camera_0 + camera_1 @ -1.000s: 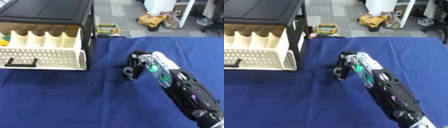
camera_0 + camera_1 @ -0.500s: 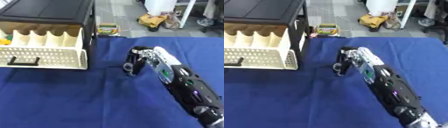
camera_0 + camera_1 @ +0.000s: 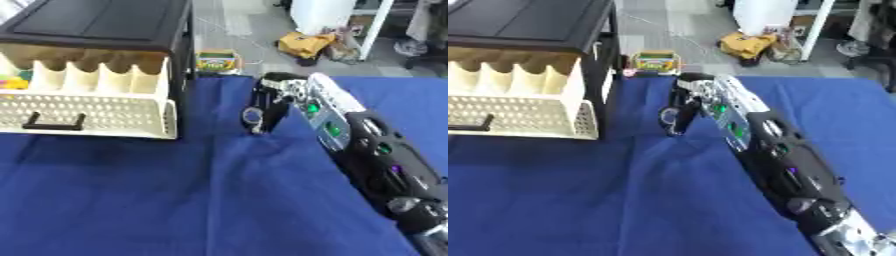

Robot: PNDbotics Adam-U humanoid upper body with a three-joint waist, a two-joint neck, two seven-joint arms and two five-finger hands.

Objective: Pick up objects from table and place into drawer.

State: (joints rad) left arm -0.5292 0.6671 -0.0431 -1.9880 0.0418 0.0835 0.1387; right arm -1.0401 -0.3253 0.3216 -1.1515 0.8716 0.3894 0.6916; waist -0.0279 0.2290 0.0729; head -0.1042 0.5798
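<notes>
Blue tablecloth (image 3: 131,200) under your right hand (image 3: 273,100), fingers curled down round a small silvery ring-shaped object (image 3: 253,117), just right of the open cream drawer (image 3: 87,107).

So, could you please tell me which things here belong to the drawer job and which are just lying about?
Job:
- open cream drawer
- black cabinet
- right hand
- small silvery ring

Lying about:
- crayon box
- yellow bag on floor
- white post

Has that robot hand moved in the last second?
Yes. The right hand has reached farther up the blue cloth, toward the crayon box beyond the table's far edge.
</notes>
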